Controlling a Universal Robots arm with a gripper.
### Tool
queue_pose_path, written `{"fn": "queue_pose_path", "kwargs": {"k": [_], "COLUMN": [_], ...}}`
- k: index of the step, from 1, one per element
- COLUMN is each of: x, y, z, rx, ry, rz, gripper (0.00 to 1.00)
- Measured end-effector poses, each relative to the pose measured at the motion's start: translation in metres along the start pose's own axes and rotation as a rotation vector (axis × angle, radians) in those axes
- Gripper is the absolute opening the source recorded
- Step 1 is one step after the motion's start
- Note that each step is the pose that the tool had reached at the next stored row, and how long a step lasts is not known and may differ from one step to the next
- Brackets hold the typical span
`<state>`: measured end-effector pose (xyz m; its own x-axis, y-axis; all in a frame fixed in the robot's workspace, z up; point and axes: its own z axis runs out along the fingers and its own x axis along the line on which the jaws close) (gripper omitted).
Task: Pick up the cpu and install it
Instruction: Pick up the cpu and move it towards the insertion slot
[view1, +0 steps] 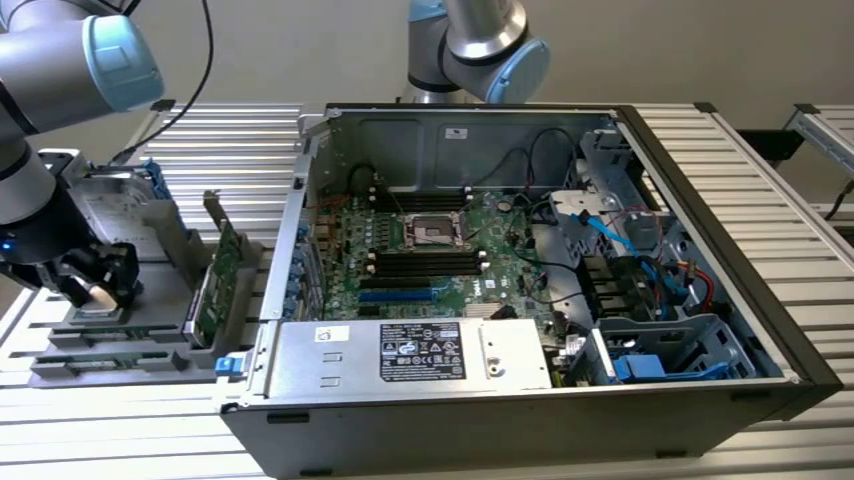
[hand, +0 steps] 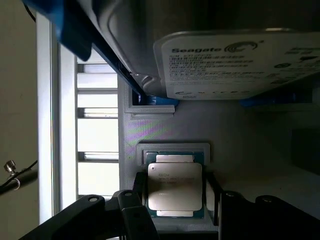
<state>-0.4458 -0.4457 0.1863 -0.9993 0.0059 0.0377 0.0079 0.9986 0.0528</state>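
Silver-topped, the cpu (hand: 175, 186) sits in its recess in the grey holder tray (view1: 94, 345) at the exterior view's left, beside the open computer case (view1: 534, 300). Bent steeply down over it, the arm sets the tool (hand: 176, 192) with jaws spread, straddling the chip, gripping it by its sides.

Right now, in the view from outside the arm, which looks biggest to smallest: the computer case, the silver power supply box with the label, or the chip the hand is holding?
1. Computer case, by far.
2. Power supply box.
3. Chip, tiny, between the hand's fingers.
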Motion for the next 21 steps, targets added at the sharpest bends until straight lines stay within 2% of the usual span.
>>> {"fn": "queue_pose_path", "kwargs": {"k": [11, 21], "x": [0.0, 0.001], "y": [0.0005, 0.0016], "z": [-0.0087, -0.0306], "rx": [0.0, 0.0], "ry": [0.0, 0.0], "rz": [0.0, 0.0], "gripper": [0.55, 0.55]}}
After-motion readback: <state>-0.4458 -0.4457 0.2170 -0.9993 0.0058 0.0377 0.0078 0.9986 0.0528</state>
